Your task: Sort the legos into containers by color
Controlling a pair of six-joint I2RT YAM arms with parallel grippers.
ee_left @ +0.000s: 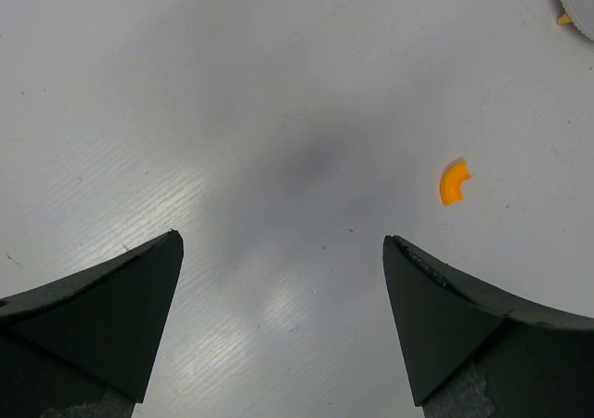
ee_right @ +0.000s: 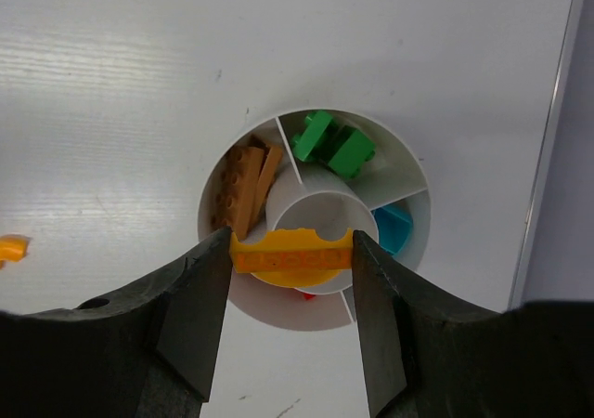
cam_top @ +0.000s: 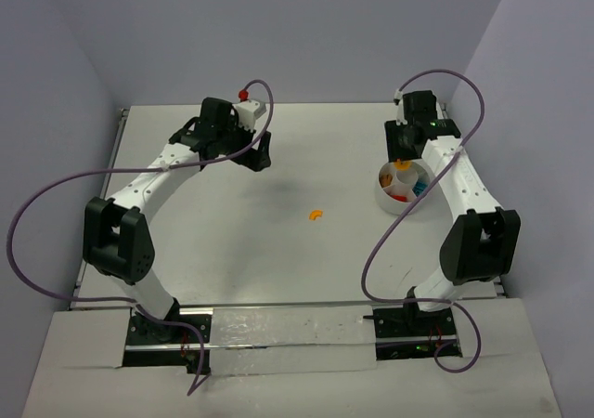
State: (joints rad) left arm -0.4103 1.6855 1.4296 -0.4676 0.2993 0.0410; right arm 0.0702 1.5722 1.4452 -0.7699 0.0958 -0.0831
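Spread to their widest, the jaws of the left gripper (ee_left: 283,240) hang over bare table (cam_top: 278,269) at the far left of centre, with nothing between them. Both dark fingers (ee_left: 111,297) are clear of any brick.

To the right of that gripper, and nearer the arm bases, a loose orange piece (ee_left: 453,180) lies alone on the table. It is a small curved arc lying flat, well apart from both grippers and from the bowl (ee_right: 306,204).

Further right, the white bowl sits near the table's right edge. It is round, with a central hub and wedge compartments around it. In the right wrist view, the left wedge holds brown plates (ee_right: 243,188) stacked at a lean. The upper wedge holds green bricks (ee_right: 332,144), and the right wedge holds a teal brick (ee_right: 394,225). A sliver of a red piece (ee_right: 306,294) shows in the near wedge.

The right gripper (ee_right: 290,246) hovers over the far side of the bowl. Its jaws stand half-closed and pinch a held orange piece (ee_right: 292,255) by its two ends. That piece runs level from finger to finger, above the hub's near rim and the red sliver in the right wrist view. Which wedge it is over I cannot tell.
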